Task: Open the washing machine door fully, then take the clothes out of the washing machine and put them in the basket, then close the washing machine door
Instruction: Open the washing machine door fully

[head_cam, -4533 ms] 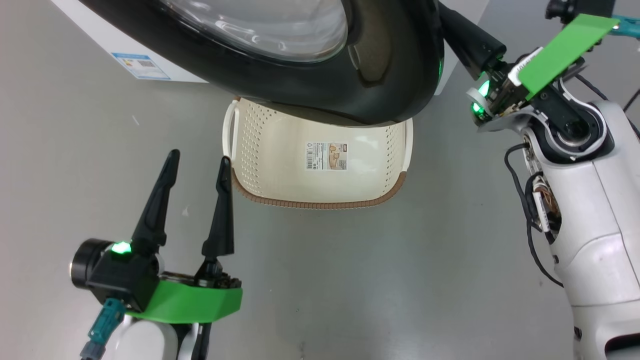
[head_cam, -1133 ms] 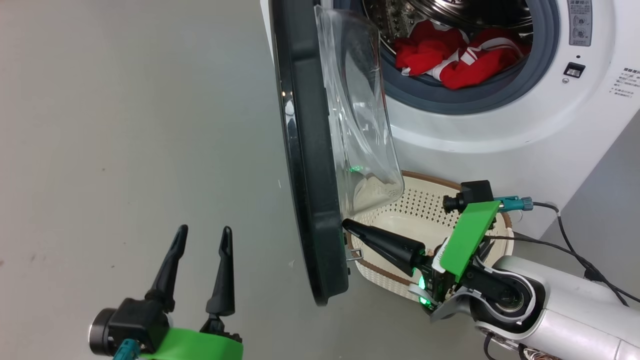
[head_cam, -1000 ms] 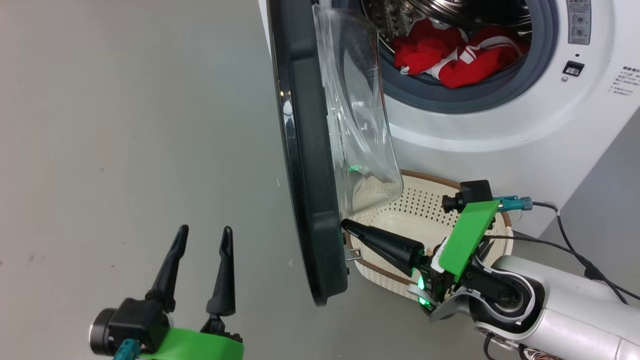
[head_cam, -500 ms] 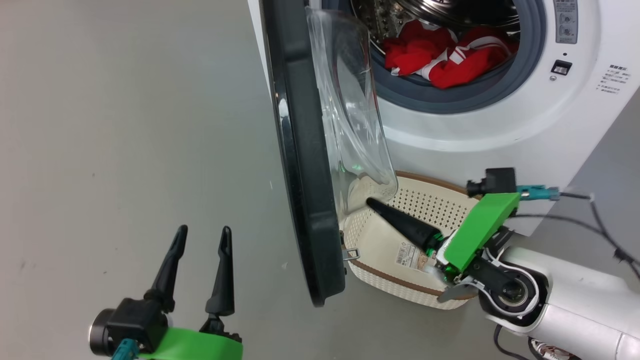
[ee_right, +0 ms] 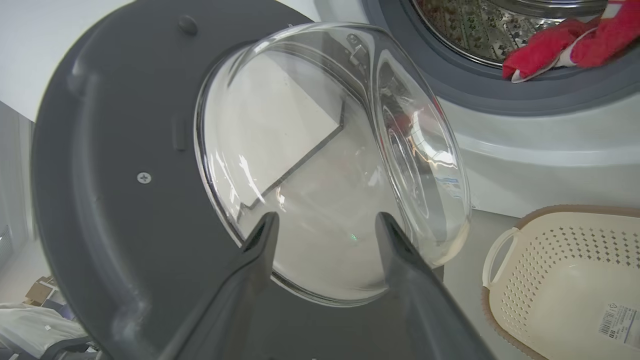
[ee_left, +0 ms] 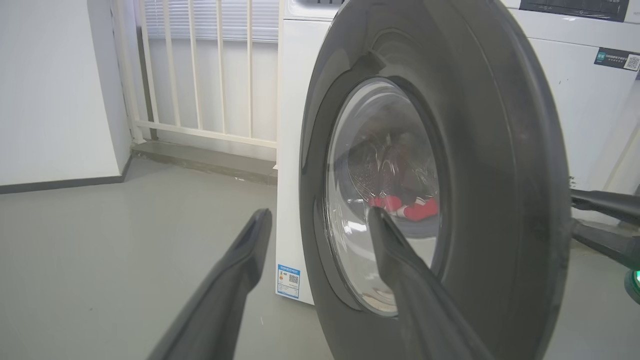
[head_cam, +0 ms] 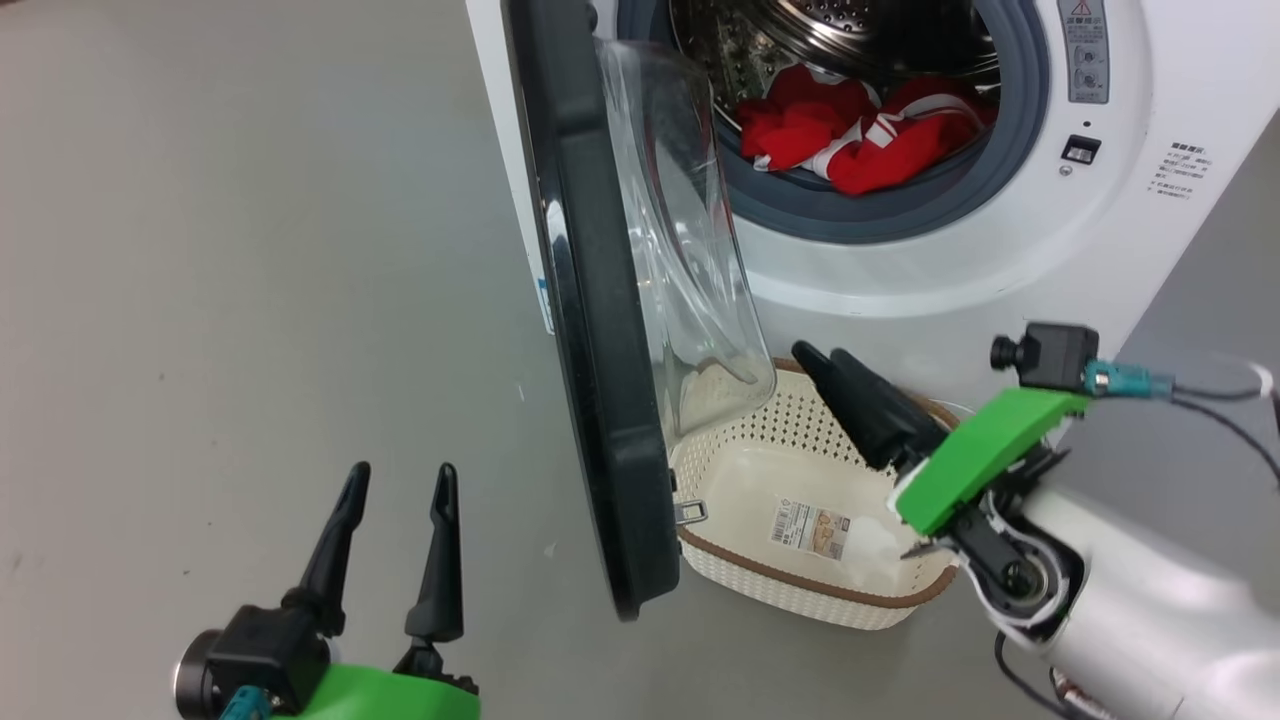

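– Head view: where does the washing machine door [head_cam: 592, 380] stand?
– Swung out from the washing machine [head_cam: 900, 290], edge-on to the camera. Its black rim is to the left and its glass bowl [head_cam: 690, 250] bulges right, toward the drum opening. The bottom of the rim hides the basket's left end.
– And the clothes [head_cam: 850, 140]?
– Red with white trim, heaped in the drum [head_cam: 830, 20] at the lower front of the opening, against the grey rubber ring [head_cam: 900, 215].
– The basket [head_cam: 790, 600]?
– Upright on the floor just before the machine, below the opening, with the sticker [head_cam: 815, 528] showing on its bottom.
– The right gripper [head_cam: 820, 353]?
– Above the basket's far rim, just right of the glass bowl, pointing up toward it. Right wrist view shows the fingers [ee_right: 247, 280] spread, clasping nothing. Whether the tips touch the glass I cannot tell.
– The left gripper [head_cam: 402, 470]?
– Low at the left, over grey floor [head_cam: 250, 250], on the door's outer side and well apart from it. Its fingers are parted wide, holding nothing. Left wrist view faces the door's outer face, with the red showing through the window. It also shows a blue label [ee_left: 289, 281] on the machine's side and a white railing [ee_left: 210, 134] behind.
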Controlling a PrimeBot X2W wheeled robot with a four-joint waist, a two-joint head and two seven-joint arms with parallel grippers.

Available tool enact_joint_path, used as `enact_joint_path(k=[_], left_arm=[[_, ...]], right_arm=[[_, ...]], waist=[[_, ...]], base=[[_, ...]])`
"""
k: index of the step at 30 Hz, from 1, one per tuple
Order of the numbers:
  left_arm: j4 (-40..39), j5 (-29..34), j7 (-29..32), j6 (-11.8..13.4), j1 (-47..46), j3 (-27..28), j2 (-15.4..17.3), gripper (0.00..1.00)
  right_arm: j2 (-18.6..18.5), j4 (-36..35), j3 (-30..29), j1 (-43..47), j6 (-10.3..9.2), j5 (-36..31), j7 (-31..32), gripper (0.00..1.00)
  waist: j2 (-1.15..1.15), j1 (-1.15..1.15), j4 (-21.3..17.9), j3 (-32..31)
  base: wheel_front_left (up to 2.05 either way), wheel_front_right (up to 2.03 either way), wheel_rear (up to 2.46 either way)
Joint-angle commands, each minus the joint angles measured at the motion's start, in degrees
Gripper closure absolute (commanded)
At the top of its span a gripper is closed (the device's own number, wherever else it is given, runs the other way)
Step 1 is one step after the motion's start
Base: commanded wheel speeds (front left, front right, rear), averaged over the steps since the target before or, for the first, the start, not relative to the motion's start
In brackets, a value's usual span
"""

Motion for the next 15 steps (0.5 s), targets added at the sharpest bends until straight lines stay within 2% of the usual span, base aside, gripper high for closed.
enact_joint_path(k=[1, 5, 6, 10, 15], left_arm=[[-1.2, -0.3, -0.3, 0.5, -0.2, 2.0, 0.9, 0.0], [-1.2, -0.5, -0.3, 0.6, 0.2, 1.9, 1.0, 0.0], [-1.3, -0.6, -0.3, 0.7, 0.5, 1.9, 1.2, 0.0], [-1.5, -0.7, -0.3, 0.8, 0.7, 1.8, 1.4, 0.0], [-1.6, -0.7, -0.3, 0.9, 0.9, 1.6, 1.6, 0.0]], right_arm=[[1.0, 0.0, -2.7, 3.5, 0.43, -2.8, -0.7, 0.0], [3.9, 1.4, -9.8, 9.4, 0.43, -10.2, -0.8, 0.0], [5.1, 2.0, -13.0, 11.8, 0.43, -14.7, -0.8, 0.0], [7.1, 2.3, -19.4, 16.1, 0.43, -25.3, -0.8, 0.0], [10.2, 2.3, -28.0, 21.4, 0.43, -42.3, -0.8, 0.0]], waist=[[0.0, 0.0, -0.2, -0.4], [0.0, 0.0, -0.4, -1.0], [0.0, 0.0, -0.6, -1.2], [0.0, 0.0, -0.9, -1.5], [0.0, 0.0, -1.2, -1.8]], base=[[0.0, 0.0, 0.0], [0.0, 0.0, 0.0], [0.0, 0.0, 0.0], [0.0, 0.0, 0.0], [0.0, 0.0, 0.0]])
